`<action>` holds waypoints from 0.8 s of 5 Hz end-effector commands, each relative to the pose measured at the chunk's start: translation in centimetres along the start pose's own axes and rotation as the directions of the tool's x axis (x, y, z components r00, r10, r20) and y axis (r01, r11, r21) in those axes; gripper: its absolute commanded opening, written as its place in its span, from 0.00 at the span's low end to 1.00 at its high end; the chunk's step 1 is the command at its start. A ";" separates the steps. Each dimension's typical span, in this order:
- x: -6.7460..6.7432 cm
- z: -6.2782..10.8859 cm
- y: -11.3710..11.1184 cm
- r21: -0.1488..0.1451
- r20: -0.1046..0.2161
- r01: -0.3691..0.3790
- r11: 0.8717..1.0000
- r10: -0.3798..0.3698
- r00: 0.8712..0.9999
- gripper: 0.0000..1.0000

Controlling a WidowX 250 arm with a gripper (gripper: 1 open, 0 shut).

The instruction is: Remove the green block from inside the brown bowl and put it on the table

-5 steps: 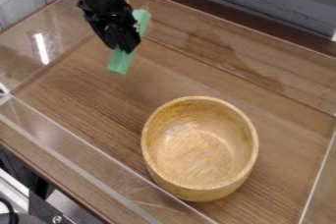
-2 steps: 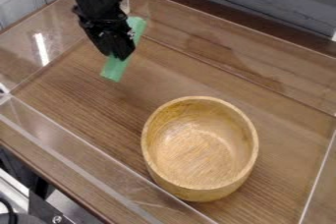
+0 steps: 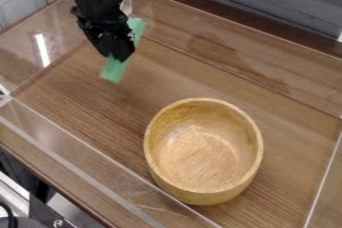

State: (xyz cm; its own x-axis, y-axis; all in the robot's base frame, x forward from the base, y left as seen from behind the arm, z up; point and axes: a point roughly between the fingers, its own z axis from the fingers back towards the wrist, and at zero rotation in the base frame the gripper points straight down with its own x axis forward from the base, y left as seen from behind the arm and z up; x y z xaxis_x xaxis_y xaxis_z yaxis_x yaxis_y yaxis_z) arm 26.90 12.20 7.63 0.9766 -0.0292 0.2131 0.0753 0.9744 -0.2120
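I counted one green block (image 3: pixel 118 68), and it was out of the bowl, up and to the left of it in the camera view, well apart from the rim. It hung tilted, middle pinched in the gripper (image 3: pixel 118 44), lower end pointing down toward the tabletop. Couldn't tell whether that lower end touched the wood or sat just above it; a faint greenish reflection showed beside it on the surface.

One gripper, black, pointing steeply down, jaws clamped on the block's middle. A second bit of green showed at the gripper's right side, prob. the block's top end sticking past the fingers. Arm went out of frame at the top left.

One brown bowl (image 3: pixel 205 150), round, light wood w/ thick rim and visible grain, sitting lower right of the block. Nothing inside it that I could see, just bare wood grain.

One table (image 3: pixel 227 57), brown wood-grain, carrying the bowl. Clear acrylic walls (image 3: pixel 80 177) ran along its edges, nearest one crossing below and left of the bowl, another far side behind it.
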 end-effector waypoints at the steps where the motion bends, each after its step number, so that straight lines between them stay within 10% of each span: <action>1: 0.6 0.0 0.6 0.031 0.020 -0.011 0.999 0.010 1.000 0.00; 2: 0.8 -0.6 0.7 0.032 0.010 -0.019 0.999 0.019 1.000 0.00; 3: 1.0 -0.8 0.6 0.031 0.003 -0.024 0.999 0.024 1.000 1.00; 4: 1.9 0.3 0.3 0.022 -0.007 -0.029 0.999 0.029 1.000 1.00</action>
State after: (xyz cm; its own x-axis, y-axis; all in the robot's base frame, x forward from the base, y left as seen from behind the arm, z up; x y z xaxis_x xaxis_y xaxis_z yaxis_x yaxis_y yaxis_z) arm 27.88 12.14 6.85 0.9875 0.0110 0.1570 0.0254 0.9734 -0.2276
